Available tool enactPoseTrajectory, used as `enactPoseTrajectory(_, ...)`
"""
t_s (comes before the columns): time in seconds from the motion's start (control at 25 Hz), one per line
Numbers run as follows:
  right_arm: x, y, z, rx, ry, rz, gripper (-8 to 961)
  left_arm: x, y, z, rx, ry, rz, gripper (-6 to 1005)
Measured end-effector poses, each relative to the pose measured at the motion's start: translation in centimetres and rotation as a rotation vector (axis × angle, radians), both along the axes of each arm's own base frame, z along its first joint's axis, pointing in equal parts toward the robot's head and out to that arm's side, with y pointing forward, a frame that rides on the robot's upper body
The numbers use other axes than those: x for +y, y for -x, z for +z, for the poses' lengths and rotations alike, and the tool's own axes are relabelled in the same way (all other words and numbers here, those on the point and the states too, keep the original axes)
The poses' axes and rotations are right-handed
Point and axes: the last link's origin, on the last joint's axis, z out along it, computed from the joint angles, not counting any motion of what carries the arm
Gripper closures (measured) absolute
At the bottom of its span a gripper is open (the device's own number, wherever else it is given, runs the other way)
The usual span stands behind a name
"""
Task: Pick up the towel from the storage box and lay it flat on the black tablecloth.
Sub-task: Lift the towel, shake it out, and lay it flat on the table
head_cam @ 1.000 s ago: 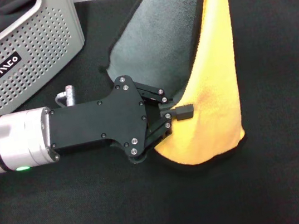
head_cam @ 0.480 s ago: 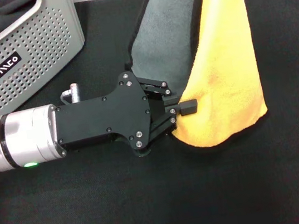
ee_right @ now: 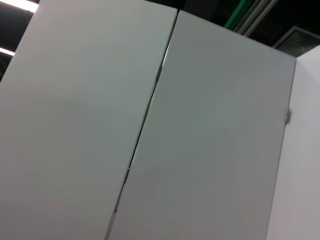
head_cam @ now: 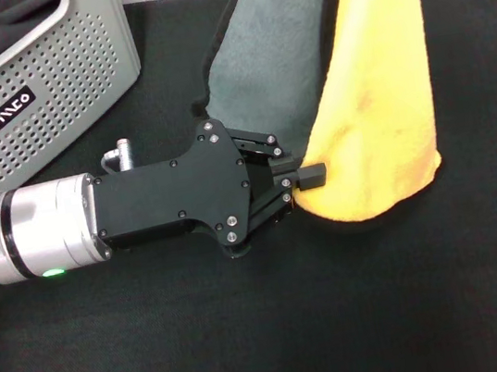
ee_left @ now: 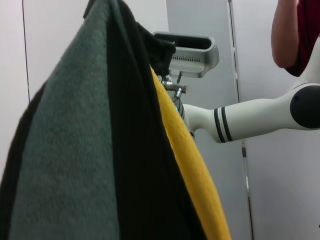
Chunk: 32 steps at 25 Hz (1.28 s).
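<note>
**Towel hanging, one corner pinched**

My left pincer [head_cam: 297,182] is held well above the tablecloth [head_cam: 270,332], closed on the towel [head_cam: 346,87] at its lower edge. The towel hangs from above, beside the box [head_cam: 54,75]; its top leaves the head view, and my right pincer is unseen. If I pull sideways too hard, the plush could slip free or land folded. It is soft, grey and yellow-orange, edged black; the box is rigid and perforated.
</note>
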Motion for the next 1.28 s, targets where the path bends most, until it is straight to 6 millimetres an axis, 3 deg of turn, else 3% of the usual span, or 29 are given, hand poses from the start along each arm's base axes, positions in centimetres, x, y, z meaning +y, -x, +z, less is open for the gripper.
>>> enactPoseTrajectory(0.36, 0.1, 0.0, 1.2, 0.026, -0.043, 0.007, 920, 0.1, -0.1, -0.4, -0.005, 0.037, 0.023, 896)
enactPoseTrajectory(1.28, -0.3, -0.1, 1.6, 0.05, -0.078, 0.027, 910, 0.2, -0.5, -1.6, -0.005, 0.141, 0.054, 895)
